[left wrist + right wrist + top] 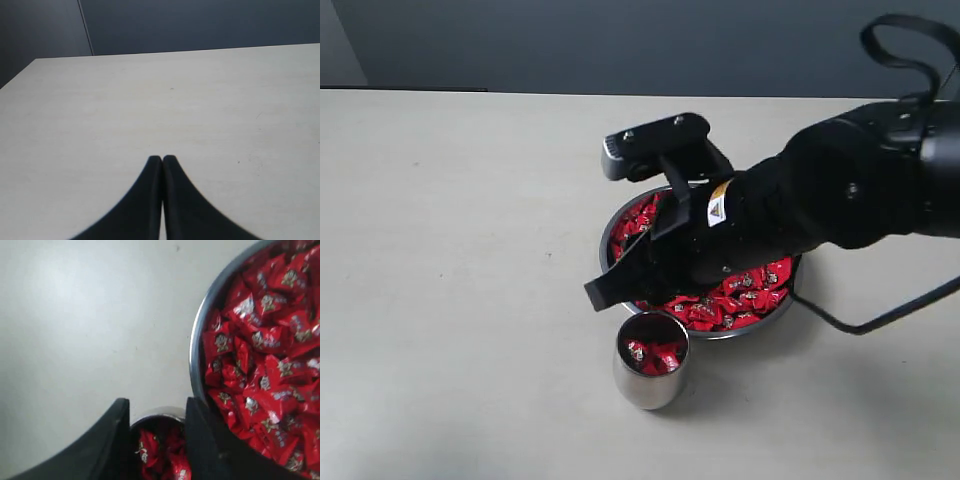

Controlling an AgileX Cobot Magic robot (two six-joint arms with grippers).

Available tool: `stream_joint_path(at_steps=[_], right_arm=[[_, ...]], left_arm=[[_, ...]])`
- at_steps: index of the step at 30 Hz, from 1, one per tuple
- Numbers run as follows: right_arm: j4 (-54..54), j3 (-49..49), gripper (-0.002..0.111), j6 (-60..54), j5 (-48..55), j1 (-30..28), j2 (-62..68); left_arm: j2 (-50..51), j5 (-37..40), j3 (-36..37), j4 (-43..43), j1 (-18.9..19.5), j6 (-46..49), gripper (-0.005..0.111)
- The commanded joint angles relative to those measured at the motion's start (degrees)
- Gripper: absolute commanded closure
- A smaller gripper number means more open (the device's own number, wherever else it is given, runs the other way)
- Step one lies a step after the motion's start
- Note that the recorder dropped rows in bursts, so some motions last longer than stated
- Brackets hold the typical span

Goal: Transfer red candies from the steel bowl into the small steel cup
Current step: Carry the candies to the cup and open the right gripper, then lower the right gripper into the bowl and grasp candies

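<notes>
**Candies in cup, right jaws apart**

Red candies [270, 340] fill the steel bowl [196, 345], just beside your right gripper [156, 407]. A few lie in the small steel cup [650, 385] directly under its spread fingers. Your left gripper [162, 159] is pressed together.
</notes>
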Motion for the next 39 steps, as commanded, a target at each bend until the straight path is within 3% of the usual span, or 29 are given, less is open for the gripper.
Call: stream_joint_path(at_steps=[1, 6, 11, 28, 35, 39], right_arm=[[-6.2, 0.1, 0.072, 3.9, -1.9, -2.3, -5.0], [-9.1, 0.1, 0.072, 6.6, -1.5, -13.7, -5.4], [-8.9, -0.8, 0.072, 6.6, -1.2, -18.2, -5.0], [-8.9, -24.0, 0.072, 3.7, 8.9, -18.2, 16.7], [-7.0, -26.7, 0.072, 1.7, 8.8, -18.2, 24.1], [-0.5, -26.7, 0.072, -2.9, 9.4, -18.2, 26.5]], left_arm=[[-0.3, -0.4, 0.3, 0.1, -0.4, -0.1, 0.106], [-0.3, -0.4, 0.3, 0.1, -0.4, -0.1, 0.106], [-0.3, -0.4, 0.3, 0.1, -0.4, -0.1, 0.106], [-0.3, -0.4, 0.3, 0.1, -0.4, -0.1, 0.106], [-0.3, -0.4, 0.3, 0.1, -0.4, -0.1, 0.106], [-0.3, -0.4, 0.3, 0.1, -0.4, -0.1, 0.106]])
